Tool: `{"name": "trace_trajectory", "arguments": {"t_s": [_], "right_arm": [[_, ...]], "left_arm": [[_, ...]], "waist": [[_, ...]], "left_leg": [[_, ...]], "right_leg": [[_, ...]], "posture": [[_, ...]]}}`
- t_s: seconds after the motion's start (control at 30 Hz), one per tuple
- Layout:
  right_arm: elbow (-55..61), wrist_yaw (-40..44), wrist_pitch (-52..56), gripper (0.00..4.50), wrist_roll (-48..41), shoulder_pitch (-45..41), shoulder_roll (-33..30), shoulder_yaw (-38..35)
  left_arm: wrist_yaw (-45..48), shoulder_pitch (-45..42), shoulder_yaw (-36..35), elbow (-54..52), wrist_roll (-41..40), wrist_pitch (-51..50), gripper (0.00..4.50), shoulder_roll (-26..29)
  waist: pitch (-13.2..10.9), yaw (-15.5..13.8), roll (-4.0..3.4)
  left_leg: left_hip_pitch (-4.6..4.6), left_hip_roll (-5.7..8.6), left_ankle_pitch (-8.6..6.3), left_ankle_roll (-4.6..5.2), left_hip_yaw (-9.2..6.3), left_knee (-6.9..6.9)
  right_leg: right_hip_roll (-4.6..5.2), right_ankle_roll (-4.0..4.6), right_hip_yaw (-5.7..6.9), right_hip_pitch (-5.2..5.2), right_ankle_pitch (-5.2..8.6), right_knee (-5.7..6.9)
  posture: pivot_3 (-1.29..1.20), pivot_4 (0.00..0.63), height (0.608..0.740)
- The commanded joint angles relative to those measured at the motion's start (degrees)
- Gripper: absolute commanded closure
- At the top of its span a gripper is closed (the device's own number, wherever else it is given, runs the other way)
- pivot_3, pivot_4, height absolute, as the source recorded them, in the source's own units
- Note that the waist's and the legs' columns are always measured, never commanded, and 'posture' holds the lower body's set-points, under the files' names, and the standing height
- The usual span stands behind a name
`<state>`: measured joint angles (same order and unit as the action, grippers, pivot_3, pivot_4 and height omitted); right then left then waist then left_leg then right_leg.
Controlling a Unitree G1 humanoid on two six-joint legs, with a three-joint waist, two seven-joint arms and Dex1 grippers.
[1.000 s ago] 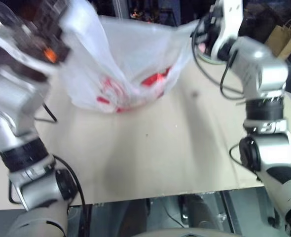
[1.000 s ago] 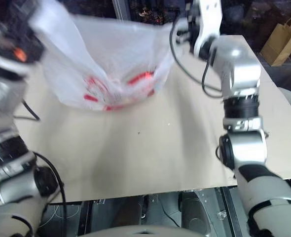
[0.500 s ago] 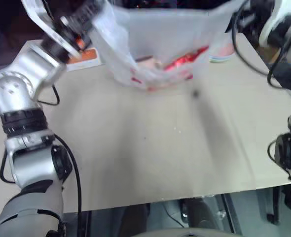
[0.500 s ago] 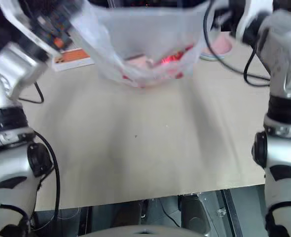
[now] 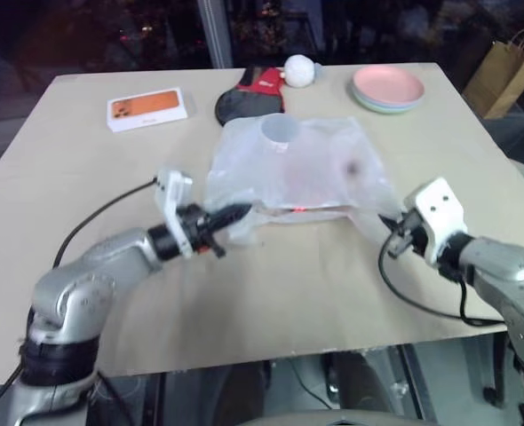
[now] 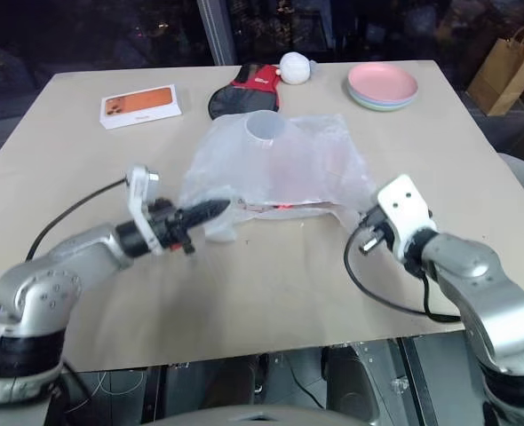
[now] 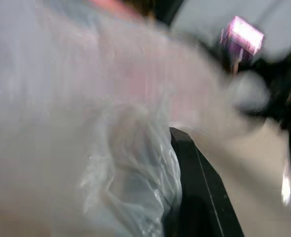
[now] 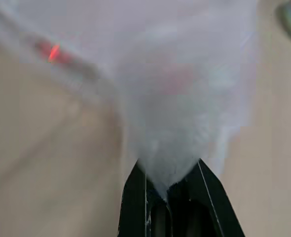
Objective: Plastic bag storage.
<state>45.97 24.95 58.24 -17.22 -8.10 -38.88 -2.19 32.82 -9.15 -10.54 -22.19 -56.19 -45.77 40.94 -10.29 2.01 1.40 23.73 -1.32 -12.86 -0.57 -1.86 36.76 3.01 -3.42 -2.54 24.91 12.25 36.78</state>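
We see a pale wooden worktop (image 5: 271,302) before dark windows, a brown paper bag (image 5: 502,67) past its far right corner. The plastic bag (image 5: 297,173) lies flattened at the worktop's middle, its long axis running left to right. Our left pincer (image 5: 237,213) pinches its left corner; our right pincer (image 8: 167,190) holds its right corner.

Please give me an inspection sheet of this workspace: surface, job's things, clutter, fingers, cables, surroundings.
Surface: tan table, near part bare.
Job's things: plastic bag lying spread at the middle.
Clutter: orange-and-white box, white ball, pink plates, black-and-red item.
Fingers: left gripper shut on a bag corner; right gripper pinching bag film.
Cables: black cable by the left arm, a looped cable by the right.
Surroundings: brown paper bag beyond the table.
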Motion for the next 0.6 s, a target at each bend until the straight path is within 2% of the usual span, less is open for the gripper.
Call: {"name": "trace_trajectory", "arguments": {"t_s": [0.03,0.07,0.13,0.23,0.27,0.3,0.47,0.6], "right_arm": [[3.6,2.3,-9.54,3.16,1.69,8.27,-1.23,-6.03],[3.98,3.23,-11.89,2.8,1.76,11.45,-1.37,-7.89],[4.52,4.76,-14.99,1.75,0.59,15.81,-0.71,-11.04],[7.17,9.67,-15.99,0.28,-7.13,22.45,1.71,-18.16],[7.58,10.81,-16.27,0.0,-9.16,24.39,2.48,-20.36],[7.62,12.1,-16.89,0.0,-10.34,26.42,2.67,-22.04],[2.27,15.62,-23.08,0.0,-7.96,34.07,2.0,-27.02],[-2.84,17.02,-27.89,0.0,-6.83,35.11,1.76,-27.84]], "left_arm": [[5.04,6.57,-3.54,-3.51,3.29,4.9,3.93,1.31],[6.17,9.38,-3.97,-4.19,5.86,7.16,3.72,1.66],[7.05,13.19,-5.04,-4.94,8.77,9.98,2.74,1.53],[6.75,17.66,-8.93,-5.2,12.06,14.03,1.3,0.74],[6.87,18.99,-9.94,-5.04,13.0,14.97,0.68,0.68],[7.22,20.24,-10.55,-4.75,14.29,15.97,0.32,0.85],[7.59,22.46,-13.56,-4.11,15.77,17.2,0.32,0.7],[8.98,23.01,-14.59,-3.69,15.5,17.02,0.32,1.01]], "waist": [[0.03,0.01,0.04],[0.03,0.0,0.04],[0.03,0.02,0.04],[0.04,-0.15,0.05],[0.05,-0.23,0.07],[0.08,-0.32,0.08],[0.17,-0.83,0.2],[0.23,-1.1,0.24]], "left_leg": [[-0.03,-0.04,0.0,0.0,-0.02,0.09],[-0.07,-0.07,0.0,0.0,-0.04,0.16],[-0.08,-0.11,0.0,0.0,-0.03,0.25],[-0.07,-0.15,0.0,0.0,-0.05,0.44],[-0.08,-0.16,0.0,0.0,-0.05,0.46],[-0.1,-0.17,0.0,0.0,-0.06,0.47],[-0.11,-0.18,-0.01,0.0,-0.03,0.54],[-0.12,-0.19,-0.01,0.0,-0.02,0.55]], "right_leg": [[-0.03,-0.08,0.02,-0.05,0.07,0.01],[-0.06,-0.08,0.03,-0.12,0.07,0.01],[-0.08,-0.1,0.03,-0.17,0.08,0.02],[-0.11,-0.11,0.05,-0.23,0.08,0.03],[-0.11,-0.12,0.06,-0.25,0.07,0.04],[-0.11,-0.13,0.06,-0.29,0.07,0.04],[-0.1,-0.14,0.05,-0.35,0.07,0.03],[-0.1,-0.13,0.05,-0.34,0.07,0.03]], "posture": [[0.0,0.15,0.74],[0.0,0.15,0.74],[0.0,0.15,0.74],[0.0,0.15,0.74],[0.0,0.15,0.74],[0.0,0.15,0.74],[0.0,0.15,0.74],[0.0,0.15,0.74]]}}
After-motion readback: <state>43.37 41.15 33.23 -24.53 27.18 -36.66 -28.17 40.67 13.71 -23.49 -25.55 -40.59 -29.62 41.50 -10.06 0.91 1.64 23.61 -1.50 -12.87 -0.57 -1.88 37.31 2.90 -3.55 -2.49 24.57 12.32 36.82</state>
